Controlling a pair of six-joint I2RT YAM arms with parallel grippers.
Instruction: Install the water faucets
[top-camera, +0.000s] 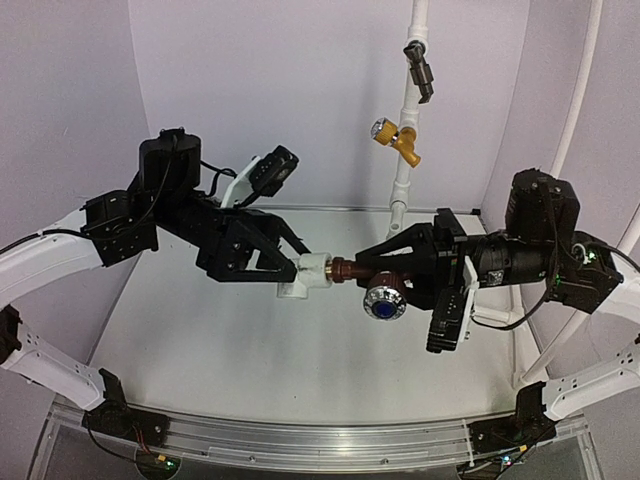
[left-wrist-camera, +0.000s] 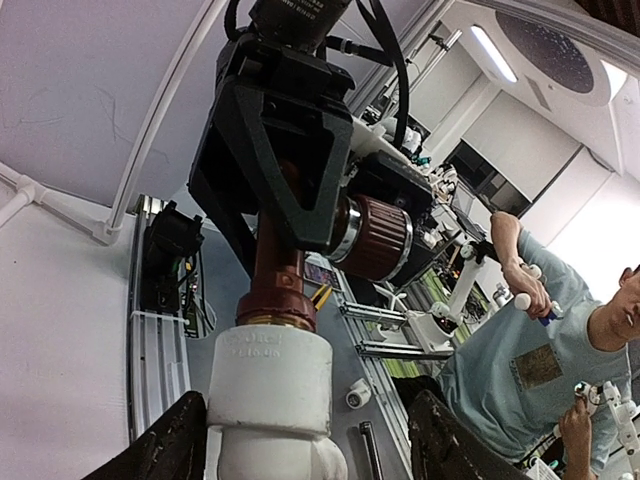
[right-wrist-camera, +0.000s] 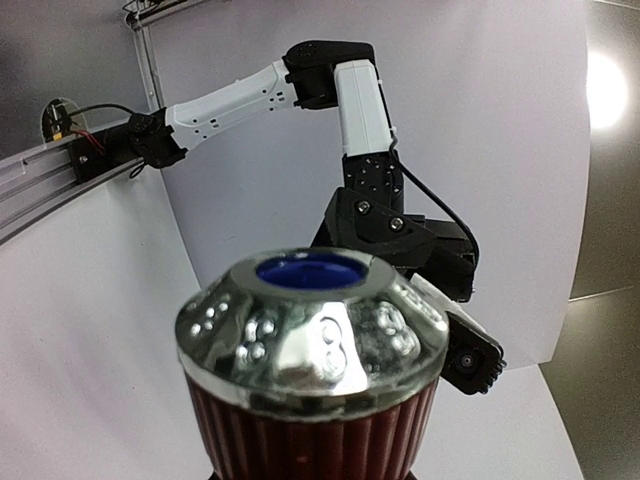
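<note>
Water faucet (top-camera: 348, 270) aloft above the white table (top-camera: 250, 360), centre frame: whose grip is that?

— Mine. My right gripper (top-camera: 385, 270) is clamped on its dark reddish-brown body, a jaw on either side. The faucet lies level and points toward my left arm.

— And the knob?

— The round knob (top-camera: 385, 303), chrome-faced with a blue centre, shows just below the faucet in the overhead view. In my right wrist camera it fills the frame, blue centre uppermost.

— What is on the other end?

— The white elbow fitting (top-camera: 315, 270). My left gripper (top-camera: 295, 275) is open around it, with one finger (left-wrist-camera: 165, 450) on each side. The faucet's stem end meets the fitting's socket, and from my left wrist camera a brass-coloured ring sits right at the socket's rim. How far the thread is in, I cannot tell.

— Anything behind?

— A white pipe (top-camera: 405, 170) rises at the back wall. It carries a yellow-brass valve (top-camera: 397, 138) and, higher up, a dark grey valve (top-camera: 421, 70), both well apart from my grippers. A person (left-wrist-camera: 540, 350) in a light blue shirt shows at the right of my left wrist view.
</note>
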